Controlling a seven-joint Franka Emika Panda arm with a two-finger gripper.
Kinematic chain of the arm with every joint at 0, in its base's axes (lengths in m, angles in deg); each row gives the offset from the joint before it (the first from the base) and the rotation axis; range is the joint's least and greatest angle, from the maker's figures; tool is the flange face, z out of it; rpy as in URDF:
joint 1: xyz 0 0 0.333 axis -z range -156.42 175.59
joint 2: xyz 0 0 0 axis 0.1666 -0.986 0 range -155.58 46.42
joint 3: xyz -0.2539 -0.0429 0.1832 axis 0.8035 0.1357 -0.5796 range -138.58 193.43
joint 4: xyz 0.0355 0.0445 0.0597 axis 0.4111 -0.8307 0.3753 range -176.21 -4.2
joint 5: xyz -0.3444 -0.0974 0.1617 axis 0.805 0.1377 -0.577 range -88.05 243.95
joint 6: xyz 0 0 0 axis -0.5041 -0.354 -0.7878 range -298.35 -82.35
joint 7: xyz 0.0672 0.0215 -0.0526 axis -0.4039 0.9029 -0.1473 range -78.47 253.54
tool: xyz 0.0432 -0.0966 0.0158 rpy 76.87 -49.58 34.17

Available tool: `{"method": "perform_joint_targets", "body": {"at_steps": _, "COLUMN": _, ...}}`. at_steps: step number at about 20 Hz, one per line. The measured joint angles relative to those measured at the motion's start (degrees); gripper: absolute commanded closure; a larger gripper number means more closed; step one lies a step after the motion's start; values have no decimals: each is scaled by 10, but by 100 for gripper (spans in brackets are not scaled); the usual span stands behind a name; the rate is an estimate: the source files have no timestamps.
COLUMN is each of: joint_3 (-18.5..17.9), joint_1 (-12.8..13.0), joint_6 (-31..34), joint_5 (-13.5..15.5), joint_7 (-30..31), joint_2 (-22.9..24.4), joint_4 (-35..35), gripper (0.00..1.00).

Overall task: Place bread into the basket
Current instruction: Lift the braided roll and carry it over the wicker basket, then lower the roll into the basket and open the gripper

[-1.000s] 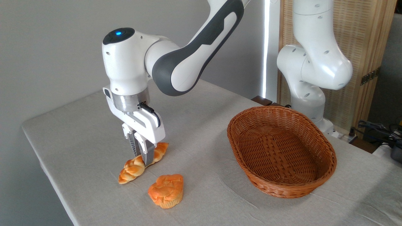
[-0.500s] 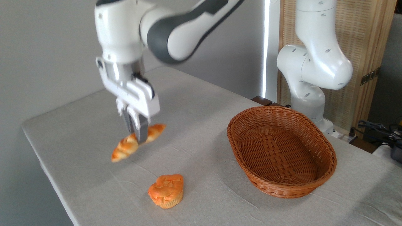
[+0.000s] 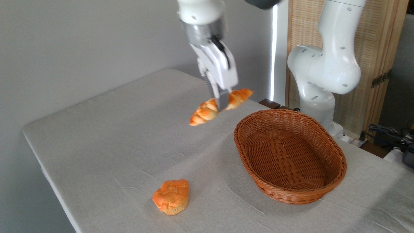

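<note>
- The white two-finger gripper (image 3: 221, 104) was clamped on the middle of the elongated, golden-orange braided bread (image 3: 207, 111), holding it in the air, tilted with its left end lower.
- The bread hung just left of the oval, reddish-brown woven wicker basket (image 3: 336, 174), above the table (image 3: 97, 136).
- A short, rounded orange bun (image 3: 171, 196) lay near the table's front edge, well apart from the basket.

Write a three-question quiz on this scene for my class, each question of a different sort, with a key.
1. True or false: the braided bread lies inside the basket.
2. What holds the bread? A) the gripper B) the table C) a hand
3. Fill in: the muffin-shaped bun sits on the ____.

Key: 1 false, it hangs in the air left of the basket; 2 A; 3 table.
</note>
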Motion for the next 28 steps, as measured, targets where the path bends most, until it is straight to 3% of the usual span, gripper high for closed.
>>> {"method": "perform_joint_targets", "body": {"at_steps": 2, "joint_3": -47, "joint_1": 40, "joint_6": 0, "joint_5": -14, "joint_7": -16, "joint_2": 16, "joint_4": -31, "gripper": 69}}
{"method": "perform_joint_targets", "body": {"at_steps": 4, "joint_3": -60, "joint_1": 61, "joint_6": 0, "joint_5": -35, "joint_7": -25, "joint_2": 25, "joint_4": -55, "gripper": 69}}
{"method": "perform_joint_targets", "body": {"at_steps": 7, "joint_3": -65, "joint_1": 68, "joint_6": 11, "joint_5": -58, "joint_7": -57, "joint_2": 31, "joint_4": -75, "gripper": 69}}
{"method": "perform_joint_targets", "body": {"at_steps": 11, "joint_3": -101, "joint_1": 67, "joint_6": 41, "joint_5": -70, "joint_7": -110, "joint_2": 42, "joint_4": -76, "gripper": 67}}
{"method": "perform_joint_targets", "body": {"at_steps": 12, "joint_3": -110, "joint_1": 67, "joint_6": 48, "joint_5": -75, "joint_7": -121, "joint_2": 46, "joint_4": -77, "gripper": 64}}
{"method": "perform_joint_targets", "body": {"at_steps": 16, "joint_3": -124, "joint_1": 69, "joint_6": 76, "joint_5": -96, "joint_7": -147, "joint_2": 53, "joint_4": -79, "gripper": 23}}
{"method": "perform_joint_targets", "body": {"at_steps": 21, "joint_3": -124, "joint_1": 86, "joint_6": 81, "joint_5": -100, "joint_7": -147, "joint_2": 53, "joint_4": -98, "gripper": 20}}
{"method": "perform_joint_targets", "body": {"at_steps": 25, "joint_3": -145, "joint_1": 97, "joint_6": 80, "joint_5": -100, "joint_7": -147, "joint_2": 51, "joint_4": -110, "gripper": 16}}
{"method": "perform_joint_targets", "body": {"at_steps": 28, "joint_3": -152, "joint_1": 98, "joint_6": 80, "joint_5": -100, "joint_7": -147, "joint_2": 51, "joint_4": -111, "gripper": 6}}
